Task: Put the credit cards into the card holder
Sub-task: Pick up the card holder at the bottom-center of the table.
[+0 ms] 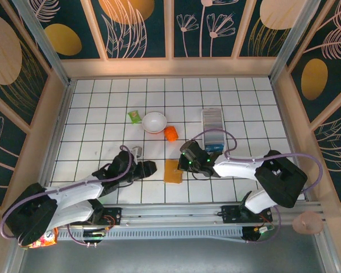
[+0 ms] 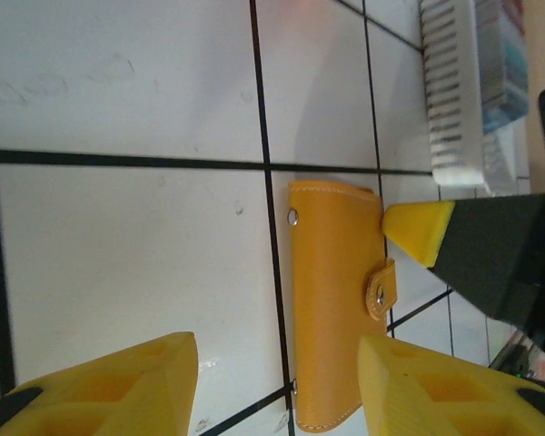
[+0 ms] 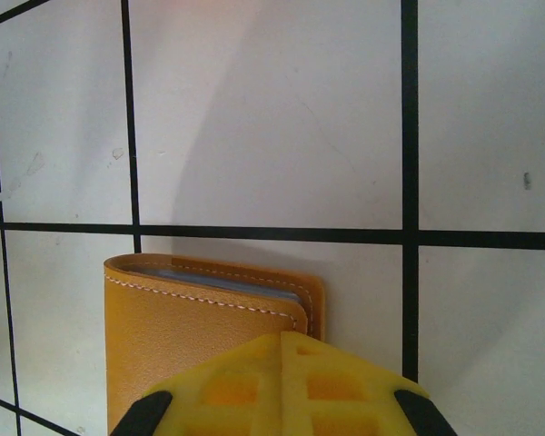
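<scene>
The right gripper (image 3: 282,363) is being kept with its yellow fingers pressed together. Their tip is being set against the long edge of the tan-orange leather wallet (image 2: 331,309), beside its snap tab. Whether any leather is being caught between them cannot be told. The wallet is lying closed and flat on the white gridded table (image 1: 102,108), directly ahead of that gripper, with blue-grey layers showing inside its fold.

The left gripper (image 2: 277,386) is closing, still half open, and the wallet's near end is being seen in the gap between its fingers, touching neither.

The card holder (image 1: 212,120) is lying flat beyond the right gripper, near it but apart, and ahead and to the right of the left gripper. A bright blue patch (image 1: 215,147) is showing at the holder's end nearest the right gripper; whether it is a credit card cannot be told. A white bowl (image 1: 154,121) and a green packet (image 1: 134,116) are sitting well ahead of the left gripper.
</scene>
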